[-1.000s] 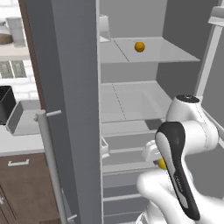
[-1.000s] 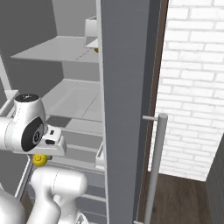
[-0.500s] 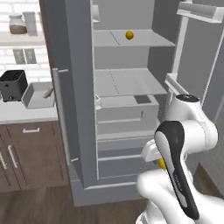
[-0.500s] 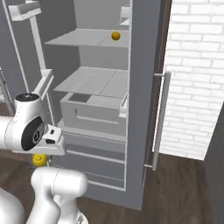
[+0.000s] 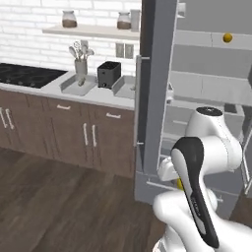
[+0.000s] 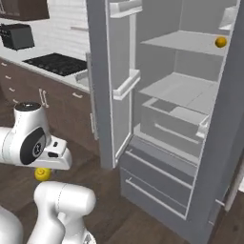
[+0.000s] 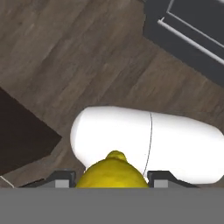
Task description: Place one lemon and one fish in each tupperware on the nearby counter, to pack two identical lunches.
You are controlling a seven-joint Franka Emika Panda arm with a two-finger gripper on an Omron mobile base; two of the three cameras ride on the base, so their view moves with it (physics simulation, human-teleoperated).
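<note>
Where the hand view looks down between the fingertips, a bright yellow lemon (image 7: 113,171) with a small nub at its top sits clamped in the two-finger gripper (image 7: 113,177) — the jaws are closed on its sides, above dark wooden floorboards (image 7: 65,52). In the right base view the same lemon (image 6: 43,174) peeks out beneath the white wrist, low and well in front of the open grey refrigerator (image 6: 190,143); in the left base view only a sliver of it (image 5: 180,184) shows beside the dark-striped forearm.

The arm is folded close to the base, its hand pointing down toward the floor, the lemon hanging free of any surface.

A second, more orange-yellow lemon (image 5: 227,37) rests on an upper shelf inside the refrigerator, also seen from the right (image 6: 220,42).

Away to the left, the flat white countertop (image 5: 88,93) over dark brown cabinets carries two shallow light-grey rectangular trays (image 5: 78,84) (image 5: 126,86) — one on each side of a black slotted toaster (image 5: 109,74). A small pale item lies in the one left of the toaster.
</note>
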